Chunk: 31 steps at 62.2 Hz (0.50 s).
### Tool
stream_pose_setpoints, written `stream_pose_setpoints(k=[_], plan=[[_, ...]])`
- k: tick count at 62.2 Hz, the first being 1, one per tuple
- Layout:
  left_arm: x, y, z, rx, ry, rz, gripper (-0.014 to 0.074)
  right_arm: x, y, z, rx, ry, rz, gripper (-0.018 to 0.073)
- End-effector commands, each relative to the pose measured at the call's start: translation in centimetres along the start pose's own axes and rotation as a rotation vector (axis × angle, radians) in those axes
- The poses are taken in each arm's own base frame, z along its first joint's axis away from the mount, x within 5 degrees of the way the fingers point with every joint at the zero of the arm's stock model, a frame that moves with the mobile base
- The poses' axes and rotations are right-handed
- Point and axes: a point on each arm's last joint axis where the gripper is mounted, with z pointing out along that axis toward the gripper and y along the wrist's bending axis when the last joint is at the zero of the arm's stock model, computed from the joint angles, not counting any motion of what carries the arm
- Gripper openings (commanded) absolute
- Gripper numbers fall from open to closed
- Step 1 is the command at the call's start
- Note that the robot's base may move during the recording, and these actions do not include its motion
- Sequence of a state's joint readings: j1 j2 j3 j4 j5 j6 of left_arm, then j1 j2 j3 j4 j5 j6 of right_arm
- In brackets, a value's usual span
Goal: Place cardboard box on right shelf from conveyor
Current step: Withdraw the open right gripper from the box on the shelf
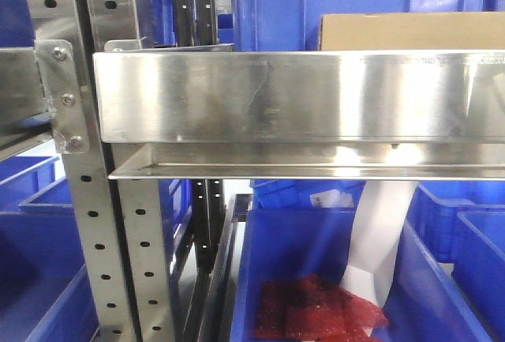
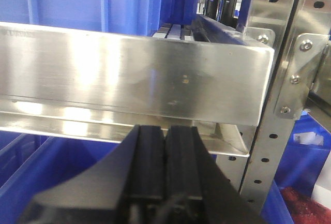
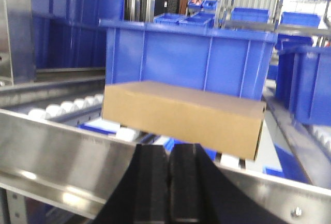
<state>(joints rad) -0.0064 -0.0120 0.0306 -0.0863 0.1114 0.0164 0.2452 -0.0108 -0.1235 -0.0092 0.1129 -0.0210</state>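
The cardboard box (image 3: pixel 181 114) is plain tan and lies flat on the white rollers of the right shelf (image 3: pixel 62 151), just behind the shelf's shiny steel front lip. From the front, only the box's top edge (image 1: pixel 410 31) shows above the lip (image 1: pixel 300 97). My right gripper (image 3: pixel 169 149) is shut with nothing in it. It sits in front of and below the box, at the lip, apart from the box. My left gripper (image 2: pixel 166 128) is shut and empty, close below another steel shelf lip (image 2: pixel 134 74). The conveyor is out of view.
A blue bin (image 3: pixel 191 58) stands directly behind the box, with more blue bins (image 3: pixel 305 79) to its right. Perforated steel uprights (image 1: pixel 95 223) flank the shelf on the left. Below the shelf, a blue bin (image 1: pixel 276 255) holds red wrap (image 1: pixel 316 310) and a white item (image 1: pixel 379 231).
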Motion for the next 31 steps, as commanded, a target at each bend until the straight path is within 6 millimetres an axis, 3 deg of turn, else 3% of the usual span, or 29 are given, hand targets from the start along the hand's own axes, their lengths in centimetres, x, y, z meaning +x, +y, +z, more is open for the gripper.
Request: stream_pose_setpoints(k=[1,16,31], plan=[[-0.89,-0.03,-0.12,0.006,-0.094,-0.004,-0.0119,-0.99,-0.02,-0.07,-0.001,-0.047,-0.005,0.003],[-0.89,-0.03,-0.12,0.006,-0.094,-0.004,-0.0119,-0.63,-0.08,-0.06,0.011,-0.008,-0.013,0.003],[-0.89,-0.03,-0.12,0.006,-0.094,-0.004,-0.0119,-0.16,-0.96,-0.03,0.2,-0.06,-0.015,0.003]])
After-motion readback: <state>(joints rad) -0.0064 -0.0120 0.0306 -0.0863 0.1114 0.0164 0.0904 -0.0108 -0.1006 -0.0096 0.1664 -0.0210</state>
